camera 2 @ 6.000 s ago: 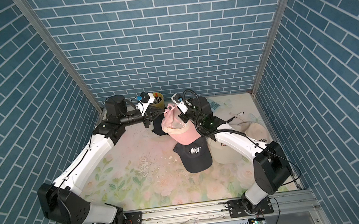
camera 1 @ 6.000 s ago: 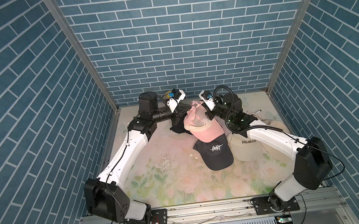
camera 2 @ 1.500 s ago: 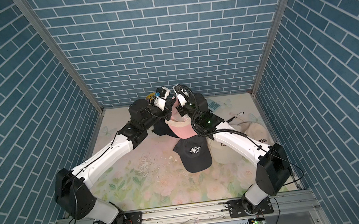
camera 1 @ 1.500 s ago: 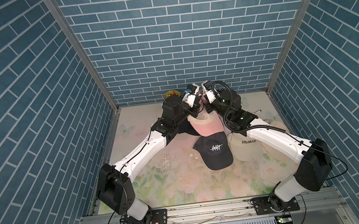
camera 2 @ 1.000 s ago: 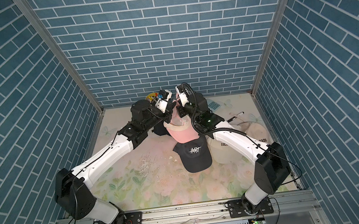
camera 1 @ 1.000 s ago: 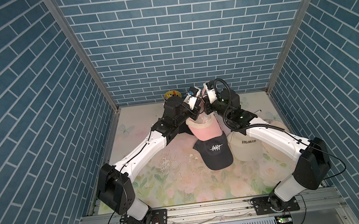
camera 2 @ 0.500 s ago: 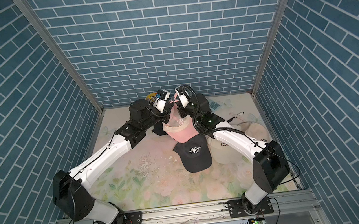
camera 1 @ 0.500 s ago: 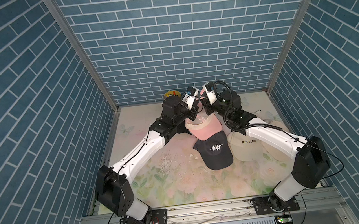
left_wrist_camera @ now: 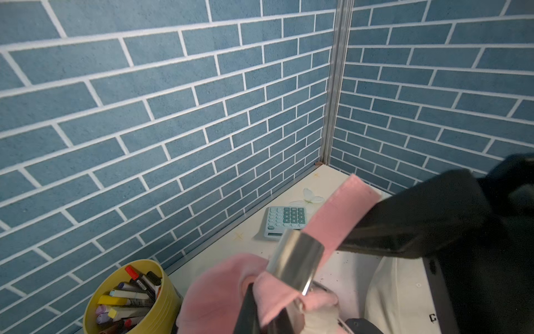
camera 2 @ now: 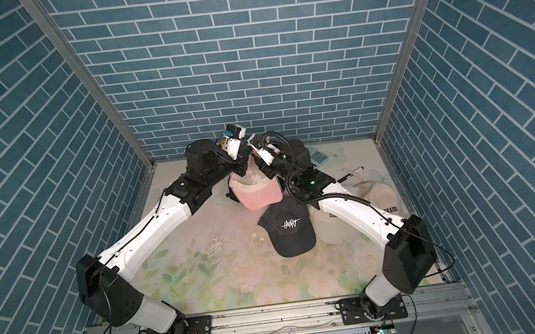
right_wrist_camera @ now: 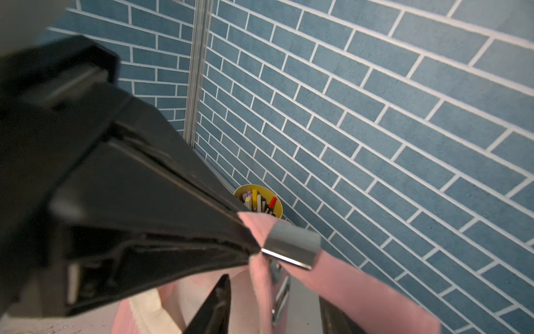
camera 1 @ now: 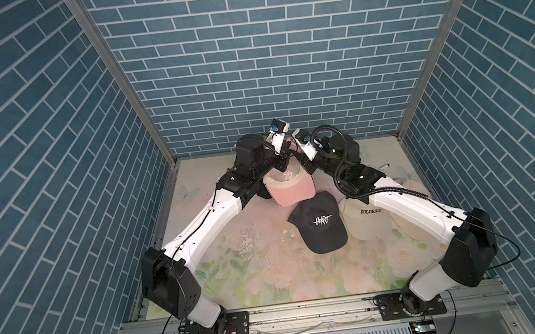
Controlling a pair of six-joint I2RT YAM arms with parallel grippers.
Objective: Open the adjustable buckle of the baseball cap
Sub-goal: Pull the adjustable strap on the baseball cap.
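- Though a black HEART cap lies nearest, the pink baseball cap hangs raised just behind it.
- The left gripper pinches its strap beside the metal buckle; the right gripper has its jaws apart around that strap.
- Farthest: yellow marker cup, calculator.

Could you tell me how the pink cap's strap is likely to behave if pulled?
Probably fairly stiff: the pink strap's free end sticks out nearly straight beyond the metal buckle. Likely light: a pinch by the left gripper alone seems to hold the pink cap up. Matte fabric, so probably not slippery.
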